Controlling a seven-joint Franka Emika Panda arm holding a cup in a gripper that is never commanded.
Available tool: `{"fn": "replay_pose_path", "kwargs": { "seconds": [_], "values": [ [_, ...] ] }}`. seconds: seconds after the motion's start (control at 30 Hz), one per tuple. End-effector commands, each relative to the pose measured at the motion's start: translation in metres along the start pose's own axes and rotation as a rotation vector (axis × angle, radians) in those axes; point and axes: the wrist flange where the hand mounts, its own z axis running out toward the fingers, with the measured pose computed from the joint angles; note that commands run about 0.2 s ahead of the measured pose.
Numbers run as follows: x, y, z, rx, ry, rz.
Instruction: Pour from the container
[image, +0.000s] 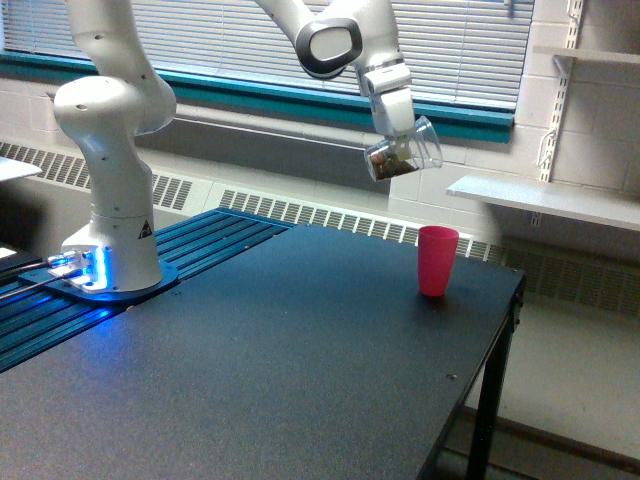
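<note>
The container (404, 152) is a small clear plastic cup with brown granular bits lying against its lower wall. It hangs tilted in the air, its mouth turned toward the exterior view's right. My gripper (398, 138) is shut on the container, high above the table and up-left of the pink cup (437, 260). That opaque pink cup stands upright on the black table (300, 360) near its far right corner. My fingers are mostly hidden behind the container.
The white arm base (110, 200) stands on a blue ribbed plate (200, 245) at the exterior view's left. A window with blinds, a radiator grille and a white wall shelf (545, 200) run behind the table. The table's right edge drops off beside the pink cup.
</note>
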Motion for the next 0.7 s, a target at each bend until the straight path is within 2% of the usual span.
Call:
{"fn": "replay_pose_path", "kwargs": {
  "seconds": [0.03, 0.7],
  "values": [
    [-0.012, 0.001, 0.013, -0.004, -0.03, -0.011],
    [-0.027, 0.001, 0.046, -0.028, -0.101, -0.043]
  ]
}}
